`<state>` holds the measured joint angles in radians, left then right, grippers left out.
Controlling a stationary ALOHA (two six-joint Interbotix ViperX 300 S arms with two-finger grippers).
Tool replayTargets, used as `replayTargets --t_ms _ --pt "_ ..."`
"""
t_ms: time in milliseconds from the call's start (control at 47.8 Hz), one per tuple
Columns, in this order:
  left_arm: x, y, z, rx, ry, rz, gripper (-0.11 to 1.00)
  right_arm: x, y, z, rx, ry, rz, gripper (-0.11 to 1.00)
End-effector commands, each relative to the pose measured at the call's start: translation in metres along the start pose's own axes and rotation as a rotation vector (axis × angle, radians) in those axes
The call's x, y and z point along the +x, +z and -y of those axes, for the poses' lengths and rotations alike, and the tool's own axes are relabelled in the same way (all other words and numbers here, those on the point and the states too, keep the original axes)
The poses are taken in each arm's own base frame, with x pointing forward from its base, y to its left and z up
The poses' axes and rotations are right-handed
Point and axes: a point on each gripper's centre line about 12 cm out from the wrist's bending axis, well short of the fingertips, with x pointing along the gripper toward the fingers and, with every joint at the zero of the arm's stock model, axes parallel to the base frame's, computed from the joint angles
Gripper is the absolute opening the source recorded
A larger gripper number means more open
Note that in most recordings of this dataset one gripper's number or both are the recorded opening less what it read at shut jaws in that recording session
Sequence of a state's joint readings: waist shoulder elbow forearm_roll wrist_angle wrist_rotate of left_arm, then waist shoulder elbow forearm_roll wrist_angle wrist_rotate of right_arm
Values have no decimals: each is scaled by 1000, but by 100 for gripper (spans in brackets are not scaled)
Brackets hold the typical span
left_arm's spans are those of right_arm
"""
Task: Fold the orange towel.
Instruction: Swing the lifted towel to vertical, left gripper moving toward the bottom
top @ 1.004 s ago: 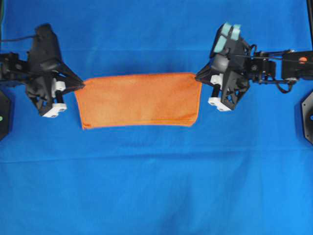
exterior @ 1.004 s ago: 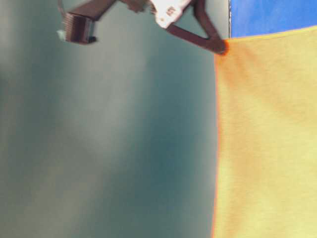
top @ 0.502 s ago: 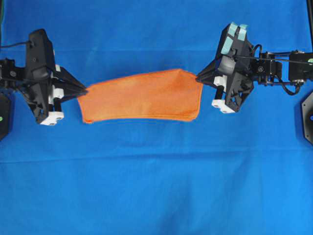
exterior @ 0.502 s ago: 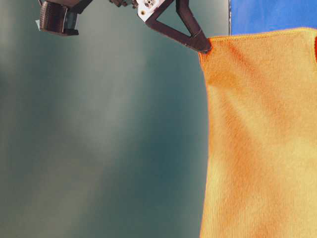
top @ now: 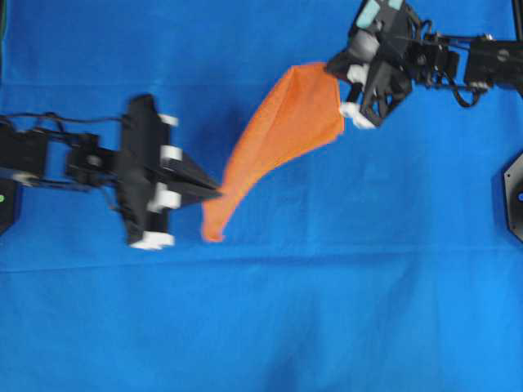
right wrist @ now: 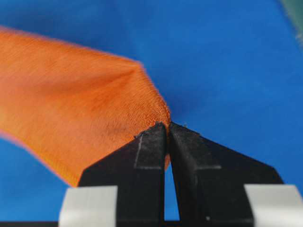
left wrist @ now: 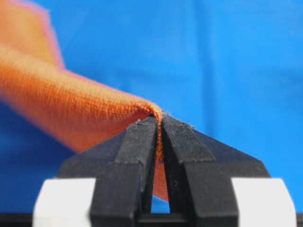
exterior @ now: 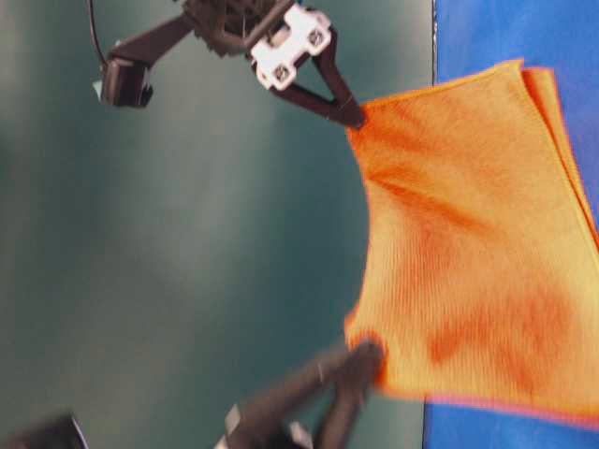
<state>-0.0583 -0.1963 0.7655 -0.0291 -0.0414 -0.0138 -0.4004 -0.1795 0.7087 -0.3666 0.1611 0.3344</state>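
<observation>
Midway: square orange terry towel [top: 282, 135], already doubled, hung above the blue cloth-covered desk [top: 327, 310], each end clenched by left end effector [top: 219, 193] and right end effector [top: 331, 65]; second fold pending.

- My overhead view is bright and evenly lit; the left tool [top: 214, 193] smears with motion blur and throws a soft shadow on the blue cloth [top: 327, 310].
- At tabletop level, the lower arm is a blurred streak and the grey-green background is hazy.
- Both wrist views focus sharply on the fingertips; the orange towel [left wrist: 71, 109] softens toward the edges.
</observation>
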Motion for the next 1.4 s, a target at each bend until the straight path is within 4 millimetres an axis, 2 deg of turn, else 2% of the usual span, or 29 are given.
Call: replayTargets --t_ms 0,272,460,627,878,1171,1255,1380 --pt "13 27 9 47 -20 56 1 1 22 13 -7 -31 52 3" --pt "57 60 27 184 -47 92 1 17 45 37 -51 -90 77 3" --pt "72 71 34 200 -57 108 1 27 61 41 -85 -103 101 3" --pt "79 70 37 216 -60 104 1 29 67 44 -92 -110 109 3" --pt "94 85 39 224 -58 146 1 16 52 57 -67 -138 90 3" --pt "140 106 45 281 -52 188 1 -17 20 62 -37 -158 71 3" --pt "148 107 45 281 -52 188 1 -22 13 60 -32 -157 64 3" --pt "149 103 45 281 -53 176 1 -21 9 60 -29 -155 59 3"
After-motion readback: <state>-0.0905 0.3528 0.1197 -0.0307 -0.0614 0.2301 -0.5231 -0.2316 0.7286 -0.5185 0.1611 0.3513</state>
